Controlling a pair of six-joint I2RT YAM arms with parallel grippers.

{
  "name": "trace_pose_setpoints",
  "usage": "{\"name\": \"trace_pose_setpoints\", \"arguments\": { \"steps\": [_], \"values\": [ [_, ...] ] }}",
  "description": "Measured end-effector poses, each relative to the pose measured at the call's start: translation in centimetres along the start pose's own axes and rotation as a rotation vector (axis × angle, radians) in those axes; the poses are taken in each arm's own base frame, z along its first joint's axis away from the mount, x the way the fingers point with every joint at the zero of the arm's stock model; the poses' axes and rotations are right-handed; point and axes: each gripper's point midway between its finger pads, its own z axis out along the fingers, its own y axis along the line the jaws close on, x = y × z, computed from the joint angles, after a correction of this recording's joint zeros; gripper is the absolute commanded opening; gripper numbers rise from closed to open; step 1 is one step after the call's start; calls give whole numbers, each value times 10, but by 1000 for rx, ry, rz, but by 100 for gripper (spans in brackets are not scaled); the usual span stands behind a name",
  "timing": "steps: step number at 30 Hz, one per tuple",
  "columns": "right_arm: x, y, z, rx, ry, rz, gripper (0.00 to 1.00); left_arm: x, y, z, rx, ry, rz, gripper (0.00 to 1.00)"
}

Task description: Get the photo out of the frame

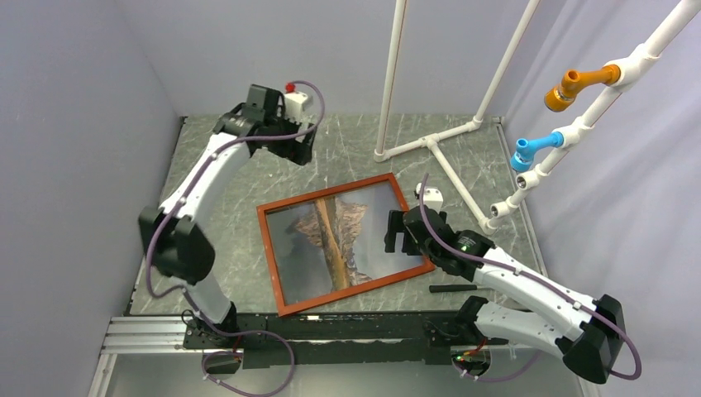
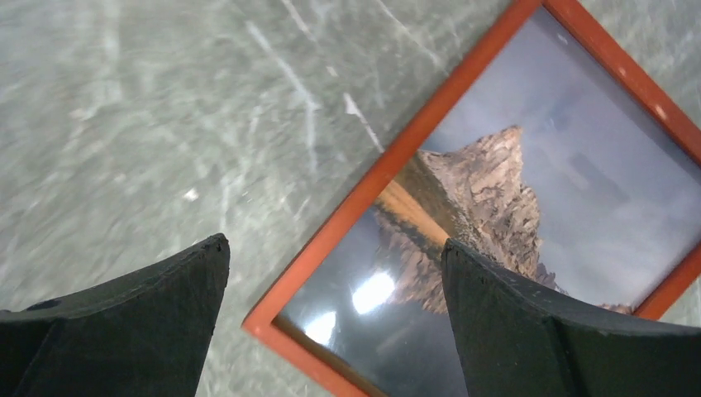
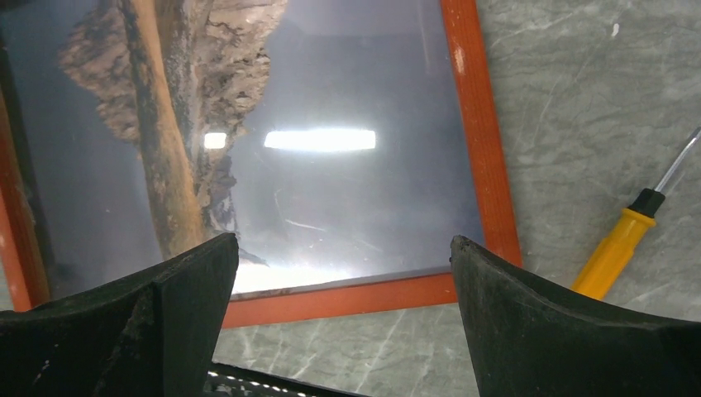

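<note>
The frame (image 1: 269,248) lies face up in the middle of the marble table, turned a little askew. The photo (image 1: 331,231) sits inside it, brown mountain and grey-blue sky showing behind glare. My left gripper (image 1: 293,149) hovers open and empty above the table beyond the frame's far left corner. In the left wrist view the gripper (image 2: 335,244) looks down on a frame (image 2: 388,165) corner and the photo (image 2: 488,182). My right gripper (image 1: 398,240) is open and empty over the frame's right edge. The right wrist view shows the gripper (image 3: 343,240), the frame (image 3: 479,124) and the photo (image 3: 165,124).
A yellow-handled screwdriver (image 3: 616,252) lies on the table just right of the frame; it shows only in the right wrist view. A white pipe stand (image 1: 430,142) with orange (image 1: 570,87) and blue (image 1: 529,150) fittings stands at the back right. Grey walls enclose the table.
</note>
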Motion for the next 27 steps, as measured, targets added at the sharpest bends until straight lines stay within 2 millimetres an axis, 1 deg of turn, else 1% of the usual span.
{"name": "trace_pose_setpoints", "arguments": {
  "steps": [2,4,5,6,7,8,11,13,14,16,17,19,20,21,23,27],
  "values": [
    [-3,3,0,0,1,14,100,-3,5,-35,-84,-56,-30,99],
    [-7,6,0,-2,-4,32,100,3,4,-58,-120,-91,-69,99],
    [-8,6,0,6,-10,45,100,12,4,-68,-139,-101,-94,99],
    [-9,2,1,26,-15,59,100,27,2,-78,-153,-101,-124,99],
    [-8,-1,1,44,-17,67,99,39,-1,-83,-160,-100,-143,100],
    [-9,-6,3,72,-18,76,99,58,-5,-88,-166,-87,-171,99],
    [-10,-23,11,147,-13,99,99,118,-13,-90,-188,-31,-262,99],
    [-14,-38,18,199,-6,129,98,161,-17,-86,-208,23,-324,96],
    [-16,-45,22,223,-4,144,97,177,-18,-85,-220,39,-353,94],
    [-20,-61,31,269,6,176,96,205,-22,-83,-235,49,-410,87],
    [-22,-69,36,289,12,186,95,216,-23,-82,-242,44,-440,85],
    [-23,-79,45,309,27,191,88,231,-26,-82,-255,26,-495,84],
    [-24,-82,50,309,37,192,84,236,-27,-82,-263,8,-531,83],
    [-24,-83,55,307,47,190,83,239,-27,-80,-266,-5,-559,83],
    [-22,-87,66,302,75,182,77,245,-28,-74,-273,-33,-629,80],
    [-12,-95,90,298,150,131,71,264,-27,-58,-298,-24,-743,80]
  ]
}}
